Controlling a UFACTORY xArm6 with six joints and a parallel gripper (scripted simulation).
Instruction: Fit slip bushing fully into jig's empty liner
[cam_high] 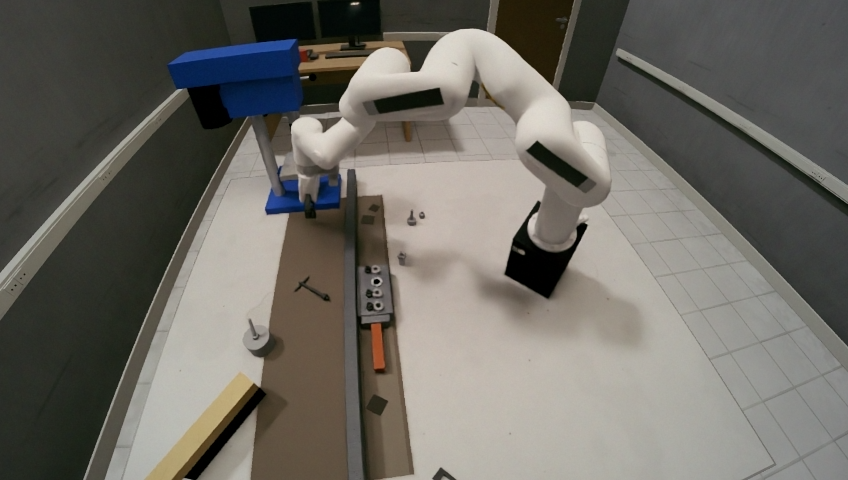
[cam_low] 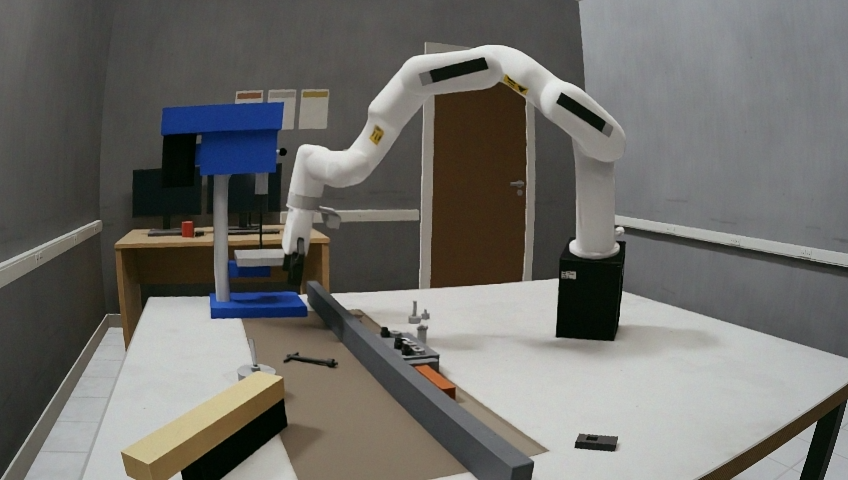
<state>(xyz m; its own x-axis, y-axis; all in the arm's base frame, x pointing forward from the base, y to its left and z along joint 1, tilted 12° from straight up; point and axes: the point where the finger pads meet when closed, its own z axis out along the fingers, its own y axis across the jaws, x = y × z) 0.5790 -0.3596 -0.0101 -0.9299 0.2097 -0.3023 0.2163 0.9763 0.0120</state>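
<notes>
The grey jig plate lies on the brown mat against the right side of the long grey rail; it also shows in the exterior view. It carries a row of several liners, and the second from the far end looks pale and open. An orange pusher bar touches the jig's near end. A small grey bushing stands on the table just right of the jig's far end, also seen in the exterior view. My gripper is open and empty, far from the jig, hanging above the blue drill press base.
A blue drill press stands at the far left. The grey rail runs the length of the mat. Two small grey parts stand further back. A wrench, a round weight and a yellow-black block lie left.
</notes>
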